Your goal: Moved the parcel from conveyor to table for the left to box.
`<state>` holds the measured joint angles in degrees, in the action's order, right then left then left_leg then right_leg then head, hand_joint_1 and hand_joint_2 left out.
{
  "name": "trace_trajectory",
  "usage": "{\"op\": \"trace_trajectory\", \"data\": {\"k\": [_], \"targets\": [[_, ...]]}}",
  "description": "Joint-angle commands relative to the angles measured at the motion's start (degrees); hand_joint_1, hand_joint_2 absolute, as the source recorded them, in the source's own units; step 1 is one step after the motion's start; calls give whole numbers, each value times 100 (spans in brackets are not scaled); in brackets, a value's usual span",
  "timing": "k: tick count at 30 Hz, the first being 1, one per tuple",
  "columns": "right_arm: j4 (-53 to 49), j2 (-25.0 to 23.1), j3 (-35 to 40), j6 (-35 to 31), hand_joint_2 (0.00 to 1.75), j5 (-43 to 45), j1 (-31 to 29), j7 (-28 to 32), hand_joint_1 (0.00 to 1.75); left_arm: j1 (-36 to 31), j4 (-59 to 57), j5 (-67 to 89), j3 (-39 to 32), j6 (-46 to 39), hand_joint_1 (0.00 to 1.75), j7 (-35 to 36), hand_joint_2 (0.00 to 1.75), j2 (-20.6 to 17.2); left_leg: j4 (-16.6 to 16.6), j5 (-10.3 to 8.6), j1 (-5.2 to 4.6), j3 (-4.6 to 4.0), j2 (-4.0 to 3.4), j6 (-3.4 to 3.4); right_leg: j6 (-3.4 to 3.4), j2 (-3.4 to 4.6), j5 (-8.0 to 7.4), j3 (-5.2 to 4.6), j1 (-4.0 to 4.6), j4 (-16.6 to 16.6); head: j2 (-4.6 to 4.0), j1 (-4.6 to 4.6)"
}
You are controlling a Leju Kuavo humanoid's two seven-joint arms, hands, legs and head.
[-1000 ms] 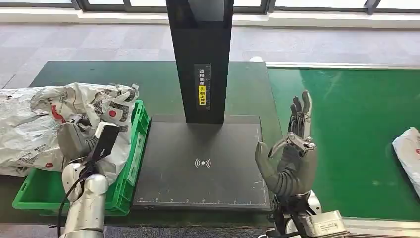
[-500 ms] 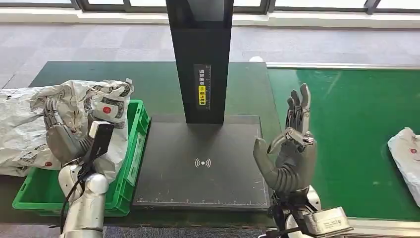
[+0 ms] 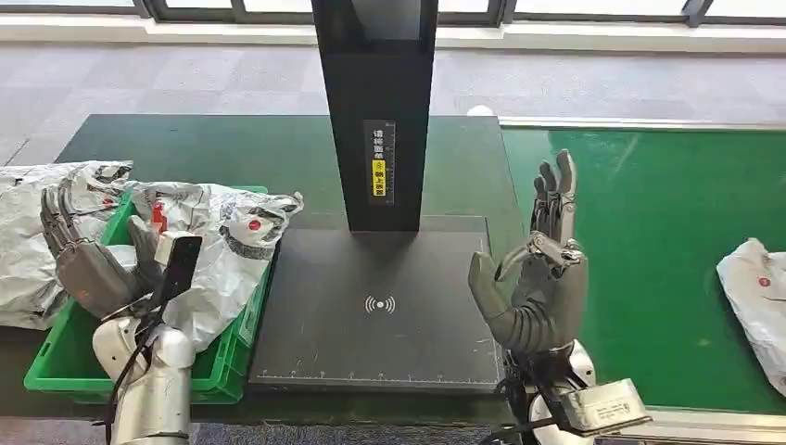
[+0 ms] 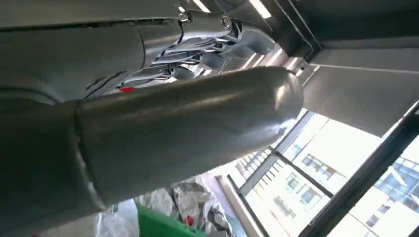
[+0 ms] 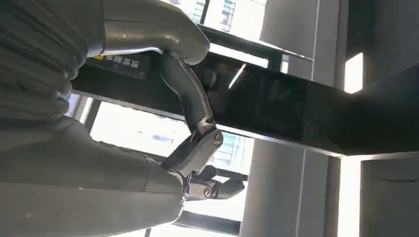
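Dark green counter (image 3: pixel 232 148) carries a scanner plate (image 3: pixel 380 306). Parcel (image 3: pixel 218 246) lies across the green box (image 3: pixel 65 357) at 9 o'clock. Left hand (image 3: pixel 88 264) empty, fingers spread. Right hand (image 3: pixel 538 278) raised, fingers apart, holding nothing.

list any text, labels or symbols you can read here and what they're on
Black label with Chinese characters and a yellow patch on the black scanner post: too small to read.
White contactless wave symbol on the black scanner plate: no words.
Ruler tick marks along the plate's front edge: no readable numbers.
Red dots and dark print on the grey parcel in the green crate: illegible.
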<state>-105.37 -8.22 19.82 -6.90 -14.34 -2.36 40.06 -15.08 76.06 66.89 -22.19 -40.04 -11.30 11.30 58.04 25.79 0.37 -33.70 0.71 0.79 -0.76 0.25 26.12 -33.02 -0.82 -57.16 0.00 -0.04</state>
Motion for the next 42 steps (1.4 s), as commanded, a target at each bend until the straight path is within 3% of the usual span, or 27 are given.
{"op": "trace_trajectory", "data": {"k": [1, 16, 22, 24, 25, 26, 28, 32, 33, 35, 37, 40, 42], "targets": [[237, 36, -7, -148, 175, -26, -9, -6, 0, -300, -560, -592, 122, 166, 0, 114, 0, -34, -8, -6, 4, 2, 4, -1, 4, -12, -4, 8, 6, 11, 0, 0], [192, 87, 42, -221, 175, 3, 55, -6, 0, -175, -294, -1132, 230, 249, 0, -75, 0, -59, -11, -5, 3, 7, -5, -1, 6, -4, -5, 9, 5, 13, 0, 0], [287, 21, -109, -479, 175, -129, 85, -6, 0, 696, 1401, -3881, 934, 513, 0, -2083, 0, 81, -5, 5, 5, 6, -22, -3, 4, 14, -4, 7, 7, 11, 0, 0], [436, -95, -349, -469, 175, -151, 102, -6, 0, 977, 1882, -4710, 1347, 1049, 0, -2582, 0, 116, -1, 6, 3, 1, -16, -3, 1, 9, 0, 0, 4, 5, 0, 0], [670, -237, -629, -498, 175, -257, 107, -6, 0, 1129, 2145, -5483, 1685, 1845, 0, -2865, 0, 95, -3, 6, 5, 3, -14, -3, 3, 4, 1, 5, 6, 10, 0, 0], [880, -371, -900, -438, 175, -403, 40, -6, 0, 1266, 2335, -5660, 1848, 2119, 0, -2870, 0, 130, -5, 6, 8, 6, -13, -4, 4, 0, 1, 11, 10, 15, 0, 0], [1331, -493, -1382, -654, 175, -817, -93, -543, 0, 1395, 2431, -6475, 2266, 3452, 0, -2870, 0, 8, -2, 4, 6, 3, -10, -3, 2, 2, 0, 7, 8, 13, 0, 0], [2275, -329, -2259, -906, 175, -1585, -584, -985, 0, 1203, 1803, -6917, 2236, 5546, 0, -2870, 0, 116, -10, 3, 4, 9, -5, -4, 0, -3, -3, 15, 5, 24, 0, 0], [2271, -279, -2473, -998, 0, -1694, -676, -1061, 0, 1185, 1818, -6749, 2202, 5803, 0, -2870, 0, 187, -21, -7, 2, 13, -1, -6, 0, -10, -11, 21, 4, 35, 0, 0], [2065, -162, -2783, -962, 0, -1834, -647, -1122, 0, 1183, 1797, -6491, 2279, 5886, 0, -2870, 0, 240, -9, -4, -1, 1, 1, -11, -3, -11, -7, 14, 1, 23, 0, 0], [1751, -149, -3140, -900, 0, -2448, -396, -1370, 0, 1216, 1708, -6225, 2587, 5930, 0, -2870, 0, 57, -7, -5, -6, 1, 13, -13, -6, -22, -7, 13, -4, 18, 0, 0], [1666, -50, -3524, -923, 0, -2602, 25, -1443, 0, 1325, 1805, -6038, 2894, 5659, 0, -2870, 0, -149, -10, -8, -3, 6, 30, -14, -6, -40, -5, 25, 0, 27, 0, 0], [1863, 82, -3874, -1307, 0, -2872, 244, -1401, 0, 1449, 1902, -6115, 2927, 5616, 0, -2870, 0, -208, -14, -4, -3, 13, 23, -13, -4, -32, -3, 29, 0, 31, 0, 0]]}}
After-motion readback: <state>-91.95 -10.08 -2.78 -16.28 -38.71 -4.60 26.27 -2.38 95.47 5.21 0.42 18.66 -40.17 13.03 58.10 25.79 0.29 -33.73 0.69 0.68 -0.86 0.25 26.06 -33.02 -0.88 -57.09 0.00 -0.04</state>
